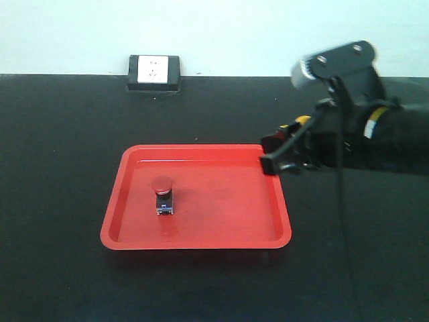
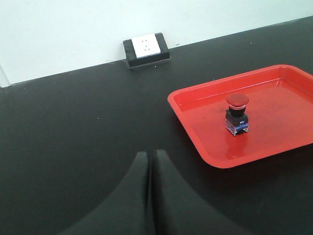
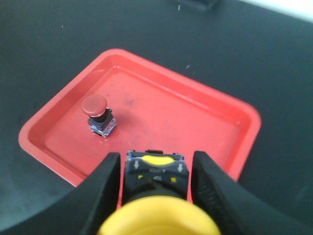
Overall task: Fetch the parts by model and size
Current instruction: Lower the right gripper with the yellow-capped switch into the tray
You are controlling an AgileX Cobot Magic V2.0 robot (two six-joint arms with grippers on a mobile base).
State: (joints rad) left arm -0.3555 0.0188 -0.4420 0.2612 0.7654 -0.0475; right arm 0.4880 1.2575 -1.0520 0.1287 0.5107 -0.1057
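- Right jaws point(image 3: 154, 171): closed on the yellow-capped switch point(image 3: 155, 196), one jaw on each flank of its black body, cap toward the wrist camera at the bottom centre of that view. Side grip leaves the base free to be set down flat, I judge.
- Front view: this load hangs at the tray's right rim, right of centre in frame, not yet over the tray floor as far as I can tell.
- Left jaws point(image 2: 149, 166): closed, tips touching, holding nothing; low centre of the left wrist view, over bare desk point(image 2: 73, 137), well apart from the tray. Parked clear of the other arm's path, I judge.
- Red tray point(image 1: 201, 245): the collecting spot, centre of the front view.
- Red-capped switch point(image 1: 163, 195): upright in the tray's left half, cap up, leaving the right half free for the second part.
- Wall socket box point(image 1: 155, 72): far desk edge, upper left of centre; not involved.
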